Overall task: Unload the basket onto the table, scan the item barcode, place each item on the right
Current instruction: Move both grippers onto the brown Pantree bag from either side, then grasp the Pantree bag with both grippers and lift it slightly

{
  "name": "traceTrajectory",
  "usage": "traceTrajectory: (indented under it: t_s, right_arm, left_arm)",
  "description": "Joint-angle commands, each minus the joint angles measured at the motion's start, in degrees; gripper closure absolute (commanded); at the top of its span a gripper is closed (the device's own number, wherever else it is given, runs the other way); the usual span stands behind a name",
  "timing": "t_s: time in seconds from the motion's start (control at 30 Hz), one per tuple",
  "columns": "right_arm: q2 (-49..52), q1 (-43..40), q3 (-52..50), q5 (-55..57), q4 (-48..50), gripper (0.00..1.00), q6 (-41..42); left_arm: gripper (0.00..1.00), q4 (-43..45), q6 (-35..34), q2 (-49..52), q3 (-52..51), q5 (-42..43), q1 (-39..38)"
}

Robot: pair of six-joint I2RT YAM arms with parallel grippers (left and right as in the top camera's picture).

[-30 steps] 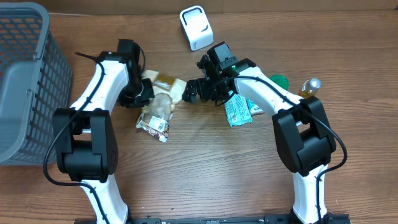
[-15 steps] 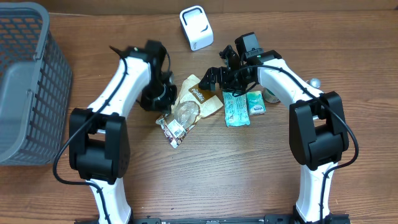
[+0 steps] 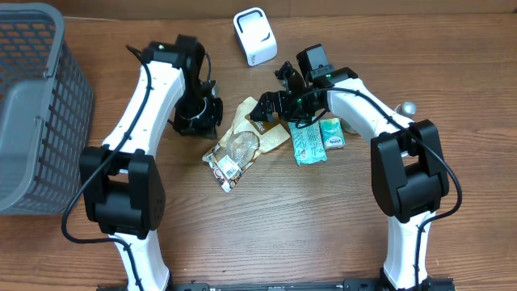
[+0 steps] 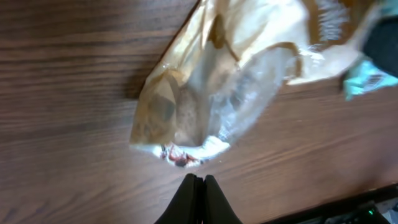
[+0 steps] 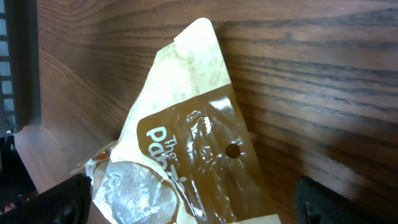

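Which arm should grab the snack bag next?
Right. The right gripper hangs open over the snack bag; the left gripper is shut and empty beside it.

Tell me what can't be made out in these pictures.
Any barcode on the snack bag: too small overhead, blurred in the left wrist view.
The bag lettering: right wrist view, partly covered by crinkled clear film.
The silver-capped object: overhead, mostly hidden behind the right arm.

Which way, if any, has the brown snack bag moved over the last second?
Yes. Overhead, the brown snack bag has slid right: it lay well left of the white scanner and now sits almost directly below it.
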Motion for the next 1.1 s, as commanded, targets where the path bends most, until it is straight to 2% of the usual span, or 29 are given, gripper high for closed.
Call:
traceTrajectory:
  t_s: [0.0, 0.17, 0.37, 0.67, 0.8, 1.07]
  right_arm:
    - [0.37, 0.20, 1.05, -0.87, 0.28, 0.00, -0.50]
    - [0.37, 0.20, -0.52, -0.90, 1.18, 0.00, -0.50]
    - [0.37, 0.48, -3.54, -0.98, 2.91, 0.00, -0.48]
    - [0.37, 1.79, -6.56, -2.12, 3.69, 0.00, -0.50]
    - [0.37, 2.78, -6.54, -5.95, 6.16, 0.00, -0.48]
    - [0.37, 5.84, -6.56, -6.25, 10.38, 0.00, 0.63]
  left_arm:
    - [0.95, 3.43, 0.74, -0.20, -6.43, 1.51, -0.76]
    - [0.95, 10.36, -0.02, -0.20, -14.93, 1.49, -0.76]
    - [0.93, 15.58, -1.33, -0.20, -20.09, 1.44, -0.74]
    - [0.89, 17.51, -1.29, -0.20, -20.72, 1.40, -0.74]
    - [0.89, 17.46, -1.27, -0.20, -20.72, 1.36, -0.76]
    - [0.89, 17.42, -1.29, -0.20, -20.72, 1.22, -0.76]
